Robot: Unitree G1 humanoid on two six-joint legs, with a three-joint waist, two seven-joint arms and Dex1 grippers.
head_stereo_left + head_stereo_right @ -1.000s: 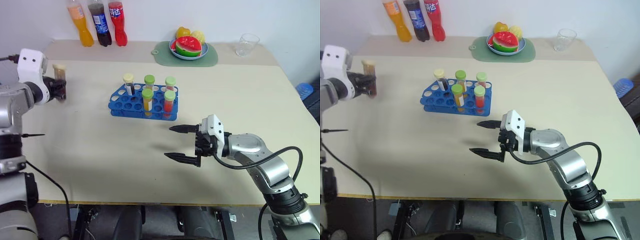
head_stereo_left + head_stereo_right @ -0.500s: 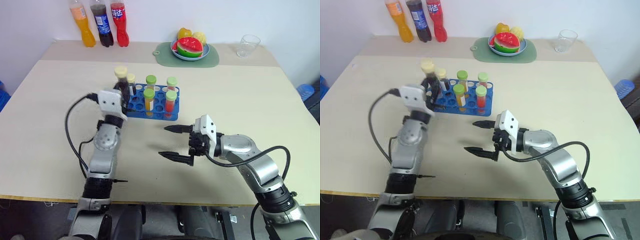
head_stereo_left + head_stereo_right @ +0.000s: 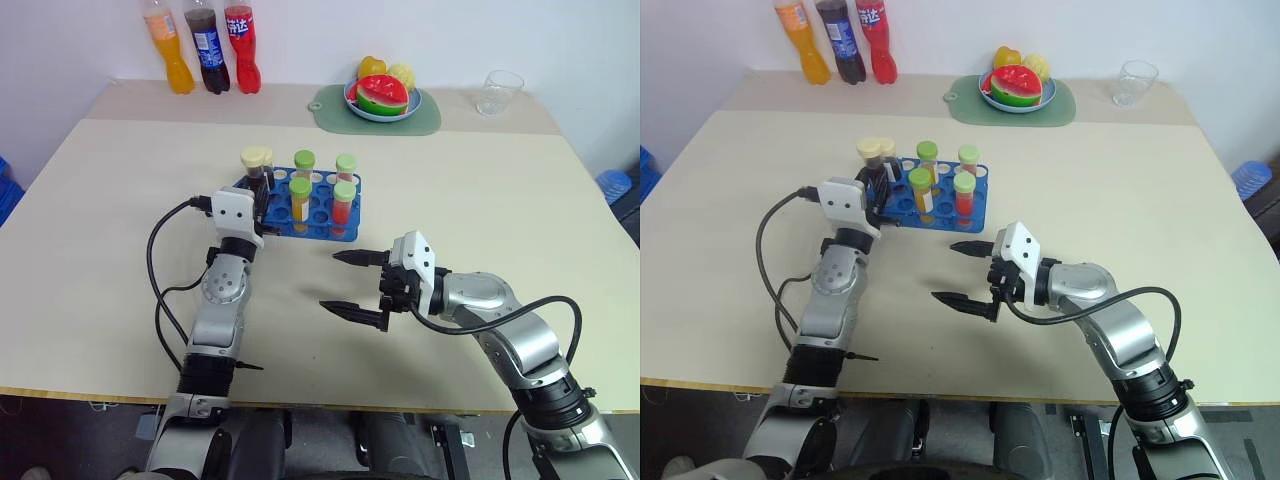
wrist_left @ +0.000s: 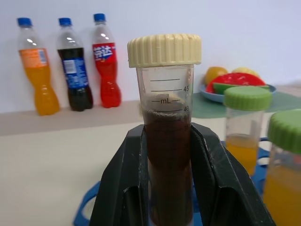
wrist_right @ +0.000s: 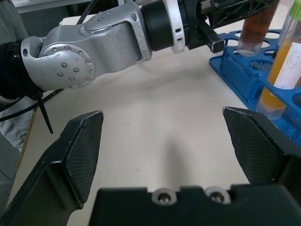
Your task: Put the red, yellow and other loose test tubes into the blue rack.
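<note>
At the upper left of the head view three soda bottles (image 3: pixel 205 48) stand against the wall. Just left of centre, the left gripper (image 3: pixel 262 188) is clamped on a tube (image 3: pixel 254 172) with a cream cap and dark brown liquid. The wrist view shows the two black fingers (image 4: pixel 128 179) pressing its clear wall below the liquid line, with the cap and the printed scale standing free above them. The tube stands upright, long axis vertical, cap up, at the left end of the blue rack (image 3: pixel 296 214) and over its holes; whether its base has entered a hole I cannot tell. It is probably light, stiff plastic, smooth and round, so it could slip or twist in the grip; holding it at mid-body, as here, seems sound. Right of it the rack holds another cream-capped tube and four green-capped tubes (image 3: pixel 322 189) with orange and red liquid, all upright. Lower right of centre, the right gripper (image 3: pixel 352 284) hangs over bare table (image 3: pixel 480 200), spread wide and empty.
</note>
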